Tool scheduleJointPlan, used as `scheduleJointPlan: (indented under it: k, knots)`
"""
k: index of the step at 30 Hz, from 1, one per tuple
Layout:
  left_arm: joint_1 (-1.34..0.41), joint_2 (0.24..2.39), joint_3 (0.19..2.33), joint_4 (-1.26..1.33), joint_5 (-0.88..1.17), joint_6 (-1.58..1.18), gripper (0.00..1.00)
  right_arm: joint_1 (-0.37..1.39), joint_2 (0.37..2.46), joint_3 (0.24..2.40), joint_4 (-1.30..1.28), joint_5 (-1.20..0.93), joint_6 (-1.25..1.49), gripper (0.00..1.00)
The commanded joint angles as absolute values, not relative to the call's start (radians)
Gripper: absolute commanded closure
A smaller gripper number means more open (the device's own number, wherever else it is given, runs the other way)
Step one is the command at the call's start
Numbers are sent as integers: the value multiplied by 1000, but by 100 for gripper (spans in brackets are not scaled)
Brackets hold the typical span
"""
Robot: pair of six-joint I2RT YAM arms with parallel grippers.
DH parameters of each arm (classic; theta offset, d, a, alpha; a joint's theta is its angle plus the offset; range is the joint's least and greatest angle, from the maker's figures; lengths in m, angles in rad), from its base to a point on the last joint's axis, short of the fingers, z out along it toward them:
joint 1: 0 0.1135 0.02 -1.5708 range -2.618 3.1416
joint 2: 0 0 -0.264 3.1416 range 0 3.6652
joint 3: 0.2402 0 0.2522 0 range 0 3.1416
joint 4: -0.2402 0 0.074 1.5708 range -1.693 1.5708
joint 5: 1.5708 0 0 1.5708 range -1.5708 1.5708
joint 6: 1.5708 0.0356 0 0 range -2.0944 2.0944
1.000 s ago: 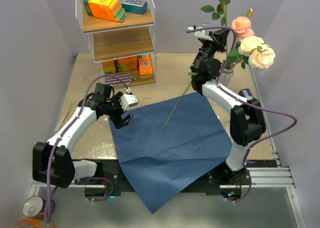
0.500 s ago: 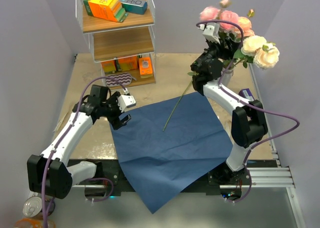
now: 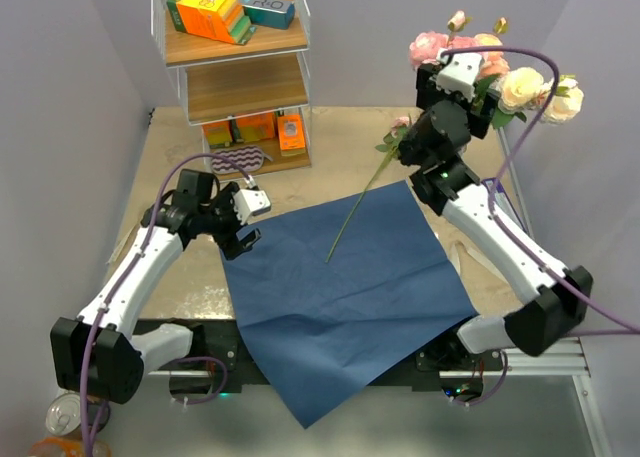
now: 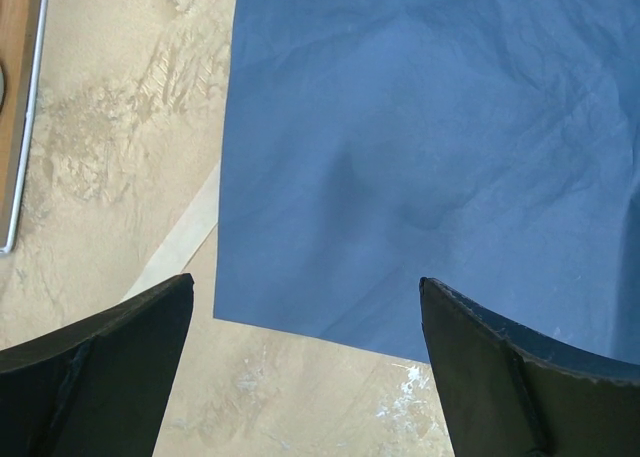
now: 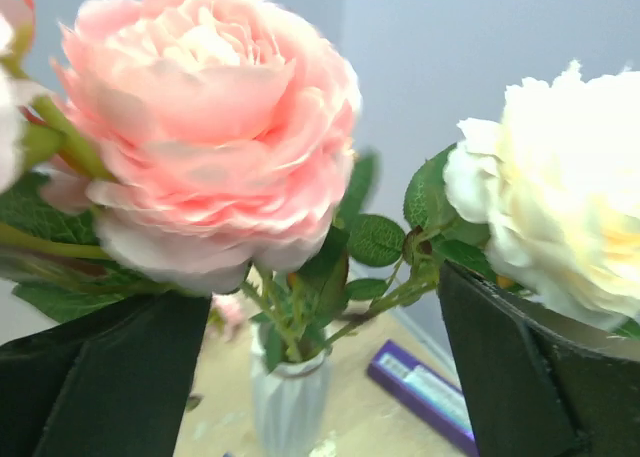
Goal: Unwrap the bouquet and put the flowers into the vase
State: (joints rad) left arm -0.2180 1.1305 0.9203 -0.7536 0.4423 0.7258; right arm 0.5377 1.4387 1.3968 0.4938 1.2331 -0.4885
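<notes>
Right tool (image 5: 320, 297), jaws spread wide and gripping nothing, hangs among the pink, peach and cream artificial roses (image 5: 200, 127) standing in the small white ribbed vase (image 5: 285, 402) at the far right of the desk (image 3: 340, 142). Left tool (image 4: 305, 287), equally wide and empty, hovers over the left edge of the flat blue wrapping paper (image 3: 340, 297), on which one loose green-stemmed flower (image 3: 352, 215) lies.
</notes>
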Motion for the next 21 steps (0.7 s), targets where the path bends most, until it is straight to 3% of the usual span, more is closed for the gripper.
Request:
scheduleJointPlan:
  k: [1,13,21]
  knots:
    - [-212,1112,980,-758,468,706,0,575,1353,1404,40,1034,-130,1]
    - [-212,1129,1043,-747,459,635,0,655,1399,1726,-101,1017,-247,1]
    - [-212,1151,1081,-775,436,635,0,704,1367,1887,-209,881,-251,1]
